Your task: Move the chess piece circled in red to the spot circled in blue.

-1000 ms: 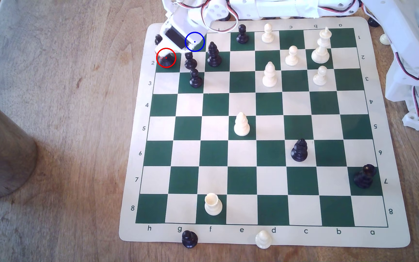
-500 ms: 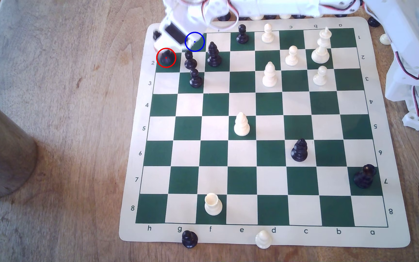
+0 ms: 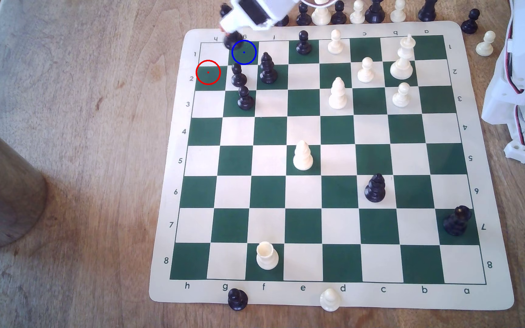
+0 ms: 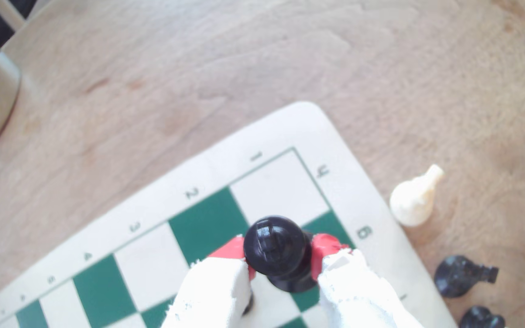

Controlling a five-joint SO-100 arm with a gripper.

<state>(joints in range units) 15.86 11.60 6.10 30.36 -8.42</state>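
The jaws grip the chess piece (image 4: pixel 274 249), held above the mat's corner beside the spot (image 3: pixel 244 52); its stem and base are mostly hidden behind its round top

Black chess piece (image 3: pixel 232 40) (image 4: pixel 275 249), round glossy top, clamped between red pads, raised over the board's corner, overlapping the top-left edge of the blue ring in the exterior view. Spot (image 3: pixel 244 52): dark green square ringed blue, centre dot showing, bare.
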